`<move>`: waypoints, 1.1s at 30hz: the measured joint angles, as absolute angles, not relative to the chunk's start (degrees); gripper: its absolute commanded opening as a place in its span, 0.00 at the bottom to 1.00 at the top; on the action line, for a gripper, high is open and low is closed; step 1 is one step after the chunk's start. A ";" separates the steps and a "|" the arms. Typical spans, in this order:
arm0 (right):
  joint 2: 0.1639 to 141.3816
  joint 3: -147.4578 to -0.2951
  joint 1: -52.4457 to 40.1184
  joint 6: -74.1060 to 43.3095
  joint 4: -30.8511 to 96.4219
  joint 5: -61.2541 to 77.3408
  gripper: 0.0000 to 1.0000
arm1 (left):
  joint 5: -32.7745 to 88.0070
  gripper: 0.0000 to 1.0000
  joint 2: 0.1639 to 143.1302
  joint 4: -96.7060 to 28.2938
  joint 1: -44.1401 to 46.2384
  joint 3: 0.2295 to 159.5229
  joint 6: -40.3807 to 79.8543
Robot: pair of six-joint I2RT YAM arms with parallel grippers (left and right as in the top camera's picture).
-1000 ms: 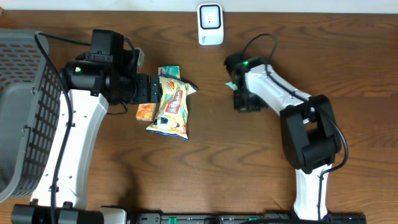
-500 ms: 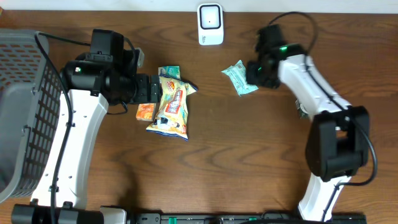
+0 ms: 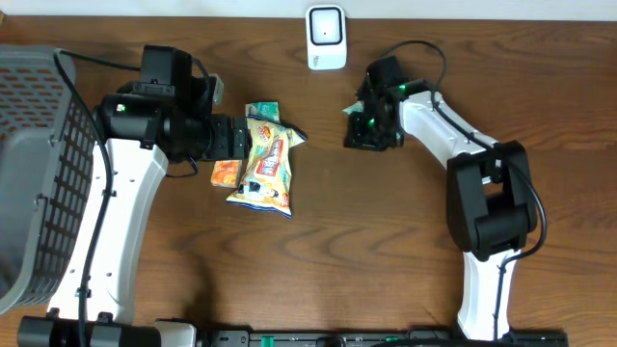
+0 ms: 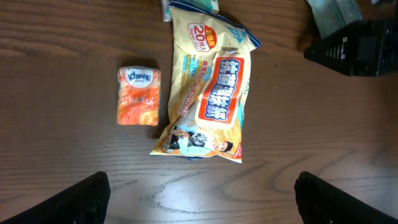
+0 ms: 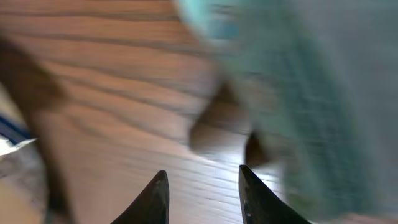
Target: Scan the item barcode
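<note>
A small teal packet [image 3: 359,108] lies on the table below the white scanner [image 3: 326,37]. My right gripper [image 3: 366,135] hovers right over it and covers most of it. In the right wrist view the packet [image 5: 311,93] is a blur at the upper right. There the right gripper [image 5: 203,171] stands narrowly open, with only wood between its fingers. My left gripper [image 4: 202,205] is wide open above a yellow snack bag [image 4: 208,93] and an orange tissue pack [image 4: 138,96], touching neither.
A grey mesh basket [image 3: 39,164] stands at the left edge. A second green packet [image 3: 262,112] pokes out from behind the top of the yellow snack bag [image 3: 268,164]. The right arm's black gripper [image 4: 360,37] shows in the left wrist view.
The right gripper lifted away up and right, leaving the teal packet bare on the table, then swung back left over it. The left arm and the snacks have not moved.
</note>
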State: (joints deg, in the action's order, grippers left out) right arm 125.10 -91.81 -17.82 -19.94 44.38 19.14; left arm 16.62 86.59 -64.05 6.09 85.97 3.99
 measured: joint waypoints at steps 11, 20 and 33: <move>125.03 -91.81 -11.00 -17.32 45.74 18.98 0.31 | 16.62 0.94 86.59 -64.05 6.09 85.97 3.99; 116.42 -91.90 -1.91 -20.34 45.74 26.20 0.45 | 16.62 0.94 86.59 -64.05 6.09 85.97 4.01; 124.27 -86.41 -0.16 -29.32 34.98 27.90 0.49 | 16.62 0.94 86.59 -64.05 6.09 85.97 3.99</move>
